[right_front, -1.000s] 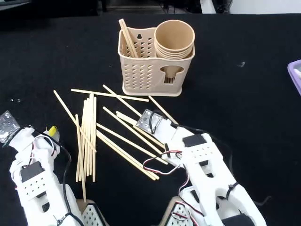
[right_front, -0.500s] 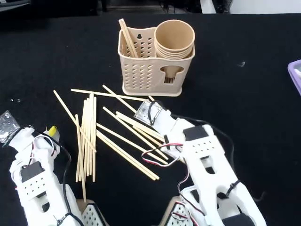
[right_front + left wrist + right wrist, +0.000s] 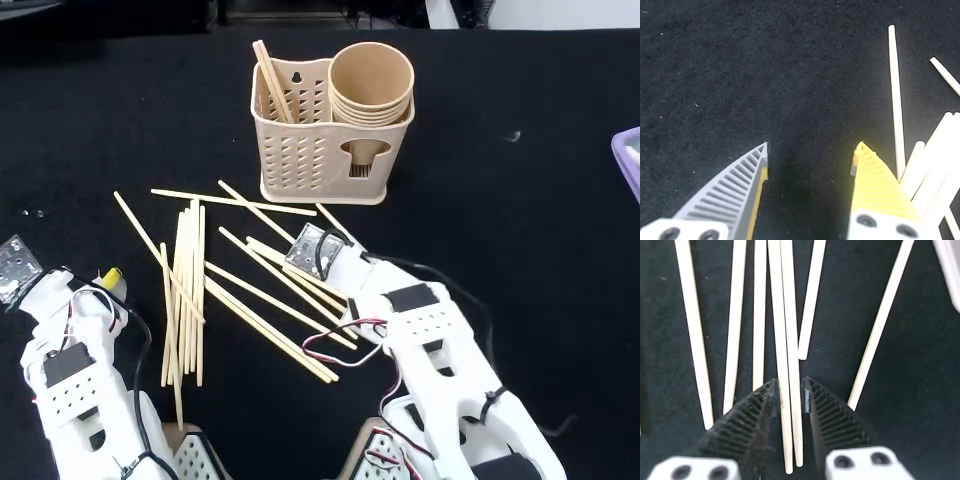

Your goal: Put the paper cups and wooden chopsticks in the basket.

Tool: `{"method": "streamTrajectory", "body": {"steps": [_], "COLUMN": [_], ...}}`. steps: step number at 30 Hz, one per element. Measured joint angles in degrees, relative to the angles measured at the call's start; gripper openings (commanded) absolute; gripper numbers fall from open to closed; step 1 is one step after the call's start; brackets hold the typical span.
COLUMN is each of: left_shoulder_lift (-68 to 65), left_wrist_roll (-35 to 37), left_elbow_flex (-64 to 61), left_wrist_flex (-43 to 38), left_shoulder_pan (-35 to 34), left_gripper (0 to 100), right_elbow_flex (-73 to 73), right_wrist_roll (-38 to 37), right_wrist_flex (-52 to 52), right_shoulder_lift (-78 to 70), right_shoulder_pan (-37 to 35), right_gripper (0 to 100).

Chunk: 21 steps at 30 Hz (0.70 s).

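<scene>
Left wrist view first: the left gripper [image 3: 811, 150] hangs over the black table [image 3: 740, 60] with its jaws wide apart. One jaw is grey and one is yellow. Nothing but bare table lies between them. Just outside the yellow jaw lie some loose chopsticks [image 3: 896, 100]. One long stick runs straight ahead past that jaw's tip. A few more lie bunched close by its side, and I cannot tell if they touch it.

From the high view, the scattered sticks [image 3: 186, 290] lie in a fan on the table between the two arms. Some lie side by side and some cross over each other.

Next comes the right gripper [image 3: 790, 382]. Its two black jaws are pulled in close, one on each side of a pair of chopsticks [image 3: 787, 340]. The tips of the jaws do not yet press on the pair, which lies flat on the table. The pair runs straight out ahead of the jaws. More sticks lie outside each jaw, apart from it.

Well ahead of the right jaws stands the tan basket [image 3: 310, 155]. The paper cups [image 3: 371, 75] sit stacked in one side of it. Two basket chopsticks [image 3: 270, 78] lean in the other side.

Far off to the side of the right jaws, a purple thing [image 3: 628, 155] pokes in at the table's edge.
</scene>
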<state>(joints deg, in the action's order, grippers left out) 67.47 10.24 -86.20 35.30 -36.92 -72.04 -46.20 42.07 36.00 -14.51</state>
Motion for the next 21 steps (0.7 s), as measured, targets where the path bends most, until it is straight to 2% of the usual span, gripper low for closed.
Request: {"method": "streamTrajectory", "body": {"steps": [6, 9, 12, 13, 18, 21], "left_shoulder_lift": [0.00, 0.00, 0.00, 0.00, 0.00, 0.00], "left_wrist_roll": [-0.18, -1.93, -2.20, -2.20, -2.37, -2.46], "left_elbow_flex": [0.00, 0.00, 0.00, 0.00, 0.00, 0.00], "left_wrist_flex": [0.00, 0.00, 0.00, 0.00, 0.00, 0.00], "left_shoulder_pan": [0.00, 0.00, 0.00, 0.00, 0.00, 0.00], "left_gripper": [26, 26, 26, 26, 26, 26], "right_elbow_flex": [0.88, 5.19, 9.67, 10.90, 12.66, 12.84], "right_wrist_roll": [0.00, -0.18, -0.18, -0.18, -0.18, -0.18], "right_wrist_flex": [0.70, 1.41, 3.52, 3.96, 5.27, 9.76], "right_shoulder_lift": [-4.48, -12.13, -17.41, -18.73, -19.69, -17.05], "right_shoulder_pan": [0.00, 0.00, 0.00, 0.00, 0.18, 0.09], "right_gripper": [8.6, 8.4, 0.8, 1.2, 1.0, 1.0]}}
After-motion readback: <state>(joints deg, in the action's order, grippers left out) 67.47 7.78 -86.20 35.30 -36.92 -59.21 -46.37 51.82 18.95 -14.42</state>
